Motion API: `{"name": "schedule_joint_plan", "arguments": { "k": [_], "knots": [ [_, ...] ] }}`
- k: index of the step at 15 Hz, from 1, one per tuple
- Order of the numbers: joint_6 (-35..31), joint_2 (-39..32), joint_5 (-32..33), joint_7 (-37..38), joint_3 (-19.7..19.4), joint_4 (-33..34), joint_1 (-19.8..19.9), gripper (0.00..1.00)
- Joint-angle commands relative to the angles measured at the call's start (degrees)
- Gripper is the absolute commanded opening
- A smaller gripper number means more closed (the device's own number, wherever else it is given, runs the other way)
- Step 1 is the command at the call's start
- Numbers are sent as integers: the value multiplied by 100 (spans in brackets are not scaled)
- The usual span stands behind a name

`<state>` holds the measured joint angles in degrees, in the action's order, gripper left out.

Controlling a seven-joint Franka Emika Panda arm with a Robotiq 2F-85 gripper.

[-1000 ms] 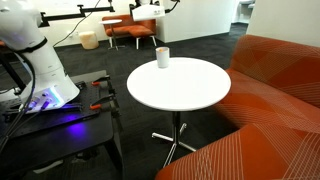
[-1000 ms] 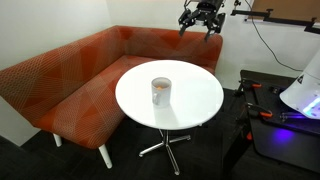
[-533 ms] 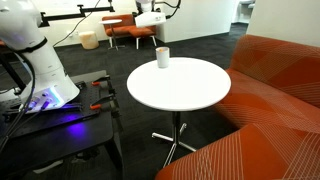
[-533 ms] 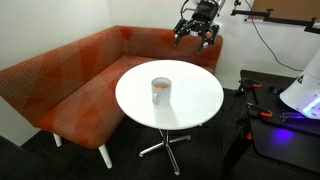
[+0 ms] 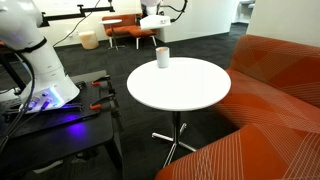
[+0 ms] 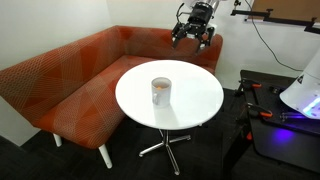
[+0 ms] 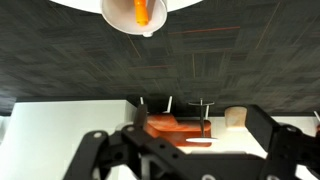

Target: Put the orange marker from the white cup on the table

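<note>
The white cup stands on the round white table, toward one edge; it also shows in an exterior view. In the wrist view the cup sits at the top edge with the orange marker standing inside it. The marker shows as a faint orange spot in the cup's mouth. My gripper hangs in the air well above and beyond the table's far edge, clear of the cup. It is open and empty, with the fingers spread wide in the wrist view.
An orange-red corner sofa wraps around the table. A dark bench with purple light carries the robot base. Orange chairs and a small round stool stand on the dark carpet behind.
My gripper has drifted a little lower and sideways through the air, toward the table's far edge. The cup and marker have not moved.
</note>
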<state>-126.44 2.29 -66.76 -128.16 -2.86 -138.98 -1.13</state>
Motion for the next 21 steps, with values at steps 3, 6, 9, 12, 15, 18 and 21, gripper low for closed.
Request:
{"name": "schedule_joint_plan", "arguments": {
  "k": [3, 6, 9, 12, 15, 18, 21],
  "knots": [
    [72, -257, -261, -230, 39, 184, 95, 100],
    [3, -565, -468, -512, 52, 358, 102, 100],
    [13, -919, -325, -762, 54, 593, 135, 100],
    [-15, -1208, -342, -960, 71, 779, 159, 100],
    [-61, -1424, -362, -1107, 101, 916, 149, 100],
    [-117, -1586, -359, -1152, 140, 1005, 125, 97],
    [-150, -1723, -337, -1136, 188, 1087, 105, 96]
  ]
}}
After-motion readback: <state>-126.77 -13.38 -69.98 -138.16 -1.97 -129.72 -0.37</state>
